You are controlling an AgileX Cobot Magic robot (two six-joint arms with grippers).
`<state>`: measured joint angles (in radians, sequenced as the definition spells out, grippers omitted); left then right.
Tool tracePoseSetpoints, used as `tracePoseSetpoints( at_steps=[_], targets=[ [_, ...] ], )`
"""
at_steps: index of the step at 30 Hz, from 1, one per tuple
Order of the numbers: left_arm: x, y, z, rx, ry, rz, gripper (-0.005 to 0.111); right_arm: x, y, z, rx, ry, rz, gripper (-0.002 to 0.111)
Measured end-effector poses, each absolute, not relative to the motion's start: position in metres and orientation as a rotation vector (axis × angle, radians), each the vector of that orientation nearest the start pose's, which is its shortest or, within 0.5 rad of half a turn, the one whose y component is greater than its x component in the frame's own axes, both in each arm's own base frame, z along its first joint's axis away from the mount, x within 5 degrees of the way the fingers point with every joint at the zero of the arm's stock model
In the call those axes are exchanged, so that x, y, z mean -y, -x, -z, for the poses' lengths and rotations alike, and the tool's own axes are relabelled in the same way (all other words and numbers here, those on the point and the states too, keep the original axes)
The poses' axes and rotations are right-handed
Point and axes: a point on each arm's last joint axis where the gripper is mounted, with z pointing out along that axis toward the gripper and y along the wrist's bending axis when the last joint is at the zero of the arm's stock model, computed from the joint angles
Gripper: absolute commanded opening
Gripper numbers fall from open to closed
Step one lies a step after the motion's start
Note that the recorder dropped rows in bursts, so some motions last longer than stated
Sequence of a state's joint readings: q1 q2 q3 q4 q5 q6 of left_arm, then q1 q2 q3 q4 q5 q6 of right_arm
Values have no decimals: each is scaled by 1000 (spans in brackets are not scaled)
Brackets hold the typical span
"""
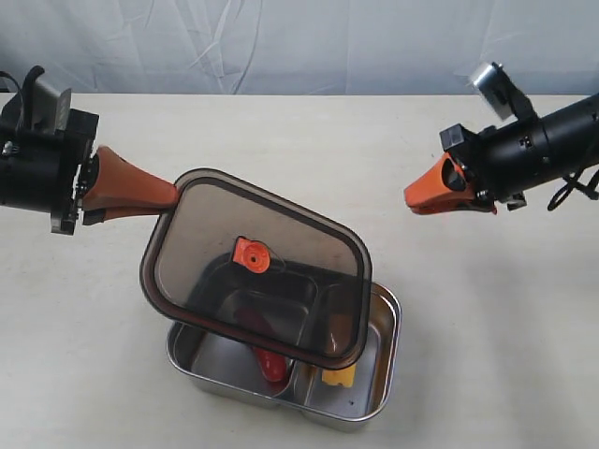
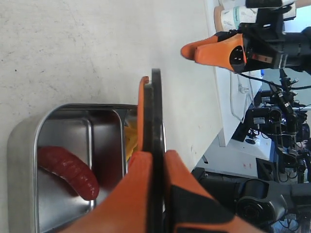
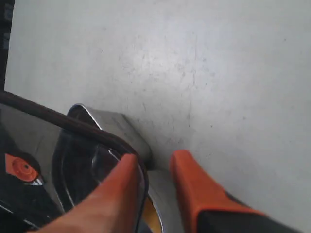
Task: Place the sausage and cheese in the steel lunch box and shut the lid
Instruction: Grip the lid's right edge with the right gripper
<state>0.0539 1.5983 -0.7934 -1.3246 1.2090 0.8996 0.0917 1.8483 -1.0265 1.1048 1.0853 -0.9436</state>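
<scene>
The dark translucent lid [image 1: 281,253] hangs tilted over the steel lunch box [image 1: 388,346], its orange valve tab [image 1: 251,254] facing up. My left gripper [image 1: 168,195] is shut on the lid's left edge. In the left wrist view the lid [image 2: 156,111] stands edge-on between the orange fingers [image 2: 141,170]. The red sausage [image 2: 68,171] lies in the box's larger compartment. The yellow cheese [image 1: 339,376] sits in the smaller one, partly under the lid. My right gripper [image 1: 412,198] is open and holds nothing, off to the right of the box, above the table.
The box stands near the front edge of a pale table [image 1: 487,318]. A white backdrop [image 1: 299,42] runs along the far side. In the right wrist view the box's corner [image 3: 112,124] and the lid's rim [image 3: 58,119] lie just beyond the fingertips.
</scene>
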Motion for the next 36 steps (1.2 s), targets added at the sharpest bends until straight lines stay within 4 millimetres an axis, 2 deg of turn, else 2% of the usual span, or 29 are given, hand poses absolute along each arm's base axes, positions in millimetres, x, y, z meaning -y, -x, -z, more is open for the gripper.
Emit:
tracePoseSetpoints(
  at_steps=[2,8,17,23,24,32,36],
  targets=[
    [68,-264,-219,-2450,-89,1559,0,-104,-314,-164,-2677,473,-1366,61],
    [68,-264,-219,-2450,-89,1559,0,-117,-309,-144,-2709,561,-1459,58],
    [68,-264,-219,-2448,-87,1560,0,-148,-300,-142,-2588,790,-1506,58],
    [69,-264,-220,-2444,-83,1562,0,-152,-299,-142,-2580,813,-1495,57],
    [69,-264,-220,-2444,-83,1562,0,-152,-299,-142,-2580,813,-1495,53],
    [69,-264,-221,-2440,-83,1562,0,-150,-298,-140,-2591,837,-1484,1],
    [69,-265,-221,-2438,-84,1561,0,-150,-299,-139,-2594,832,-1476,-1]
  ],
)
